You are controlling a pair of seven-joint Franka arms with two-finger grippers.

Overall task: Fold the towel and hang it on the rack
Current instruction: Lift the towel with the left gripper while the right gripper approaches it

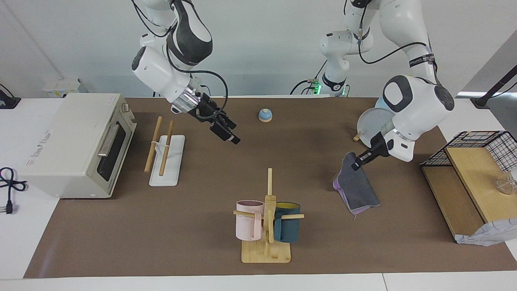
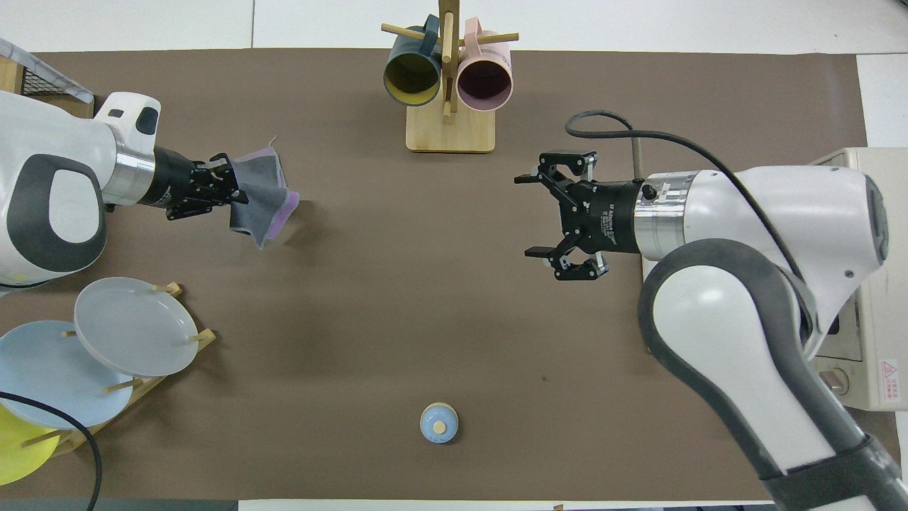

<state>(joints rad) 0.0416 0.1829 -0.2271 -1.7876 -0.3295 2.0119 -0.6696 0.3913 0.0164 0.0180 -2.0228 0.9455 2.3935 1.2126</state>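
Observation:
The towel is folded, dark grey outside with a purple edge showing. It hangs at a slant from my left gripper, which is shut on its upper end, toward the left arm's end of the table. I cannot tell whether its lower end touches the mat. The rack, two wooden dowels on a white base, lies beside the toaster oven at the right arm's end. My right arm hides it in the overhead view. My right gripper hangs open and empty over bare mat between the rack and the bell.
A mug tree with two mugs stands farthest from the robots at mid-table. A toaster oven, a plate stand, a small blue bell and a wooden shelf with a wire basket ring the mat.

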